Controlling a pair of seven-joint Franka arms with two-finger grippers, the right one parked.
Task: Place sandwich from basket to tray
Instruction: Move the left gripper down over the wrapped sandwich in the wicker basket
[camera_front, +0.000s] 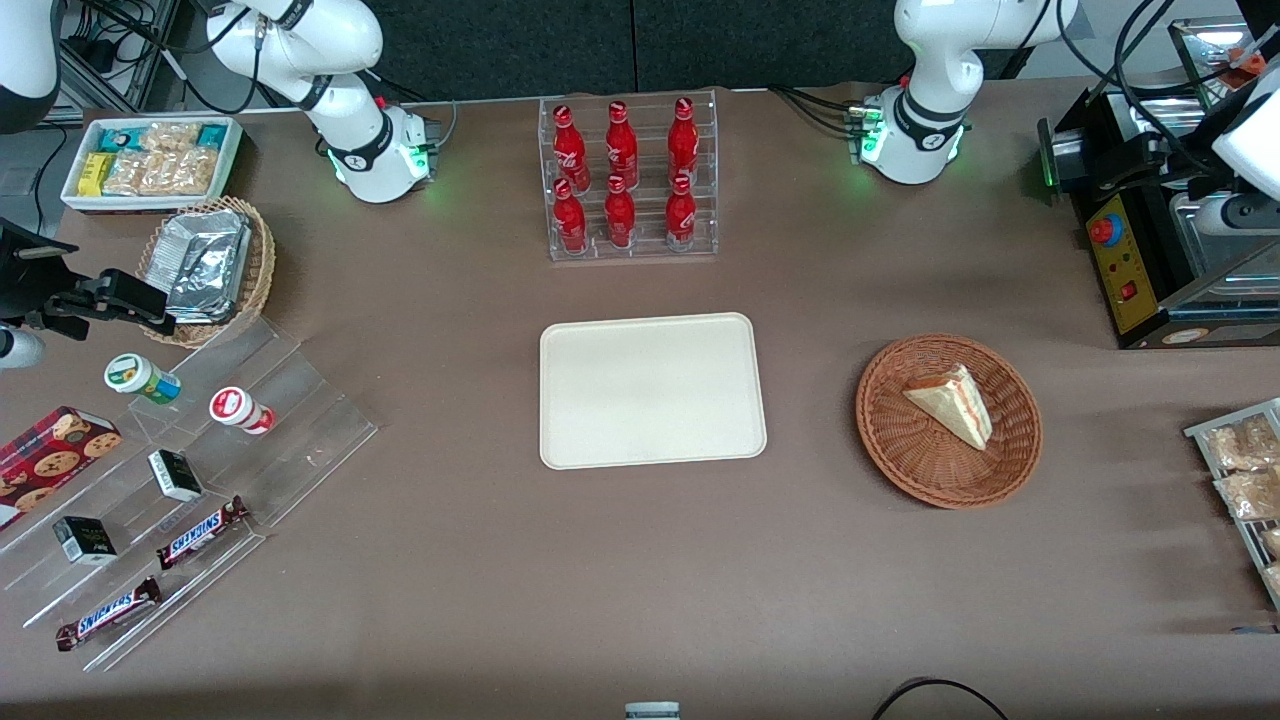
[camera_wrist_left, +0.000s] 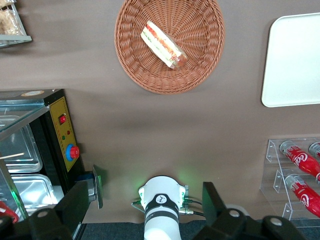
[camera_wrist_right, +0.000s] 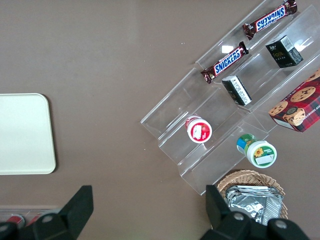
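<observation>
The sandwich (camera_front: 955, 405), a pale bread wedge with red and green filling, lies in the reddish-brown wicker basket (camera_front: 900, 445) toward the working arm's end of the table. The cream-white tray (camera_front: 650, 390) lies flat and bare at mid-table beside the basket. In the left wrist view the sandwich (camera_wrist_left: 162, 44) lies in the basket (camera_wrist_left: 200, 60), with the tray's edge (camera_wrist_left: 295, 60) beside it. My left gripper (camera_wrist_left: 146, 192) is open and holds nothing. It hangs high above the table over its own arm's base, well apart from the basket.
A clear rack of red bottles (camera_front: 630, 180) stands farther from the front camera than the tray. A black machine with a yellow panel (camera_front: 1130, 260) and a metal rack of snack packets (camera_front: 1240, 470) flank the basket. A stepped acrylic display (camera_front: 200, 470), foil-packet basket (camera_front: 205, 270) and white tub (camera_front: 150, 160) lie toward the parked arm's end.
</observation>
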